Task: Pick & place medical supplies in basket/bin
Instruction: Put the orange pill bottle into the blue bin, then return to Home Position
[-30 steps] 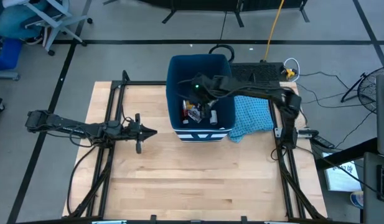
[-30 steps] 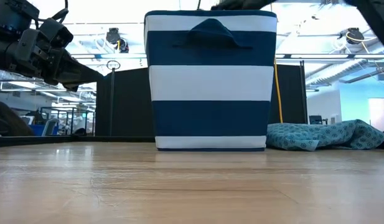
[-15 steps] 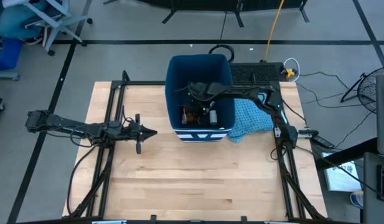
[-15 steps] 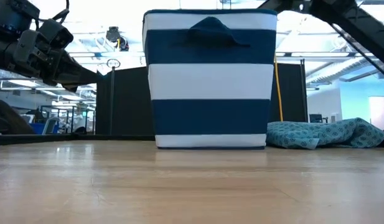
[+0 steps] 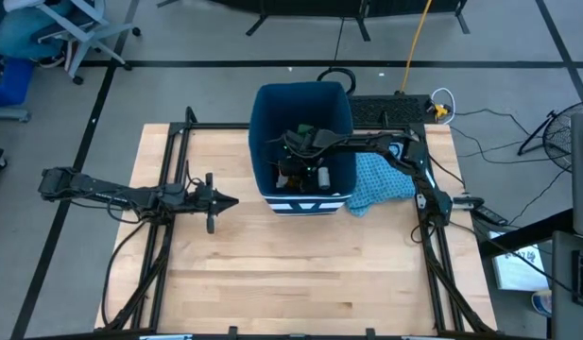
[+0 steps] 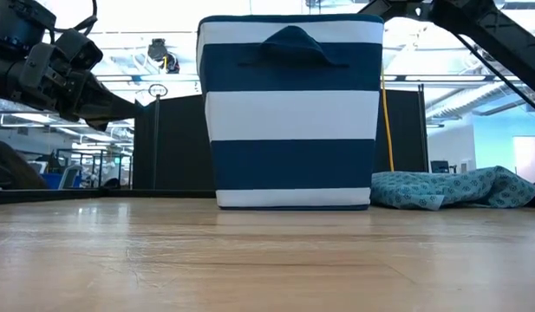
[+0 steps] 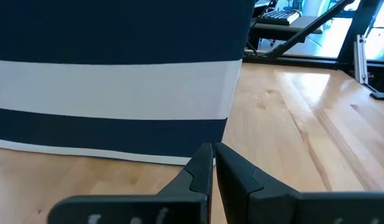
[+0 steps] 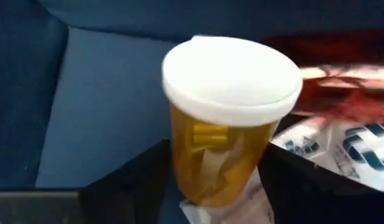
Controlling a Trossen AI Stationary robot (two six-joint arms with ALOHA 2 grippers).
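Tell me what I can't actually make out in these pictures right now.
- Bin contents: hidden by its striped wall in the low and left wrist views.
- Supplies under the right claw: high view, too small and partly covered by the arm.
- Amber bottle: right wrist view, label blurred; grip unclear.
- Packet beside it: blurred print.

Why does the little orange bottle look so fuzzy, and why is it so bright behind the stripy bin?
Right wrist view: the amber pill bottle with the white cap sits very close to the lens, so it blurs, like the packets beside it. Low view: bright ceiling lights glare behind the dark blue and white striped fabric bin, washing out the top. High view: the inside of the bin is shadowy.
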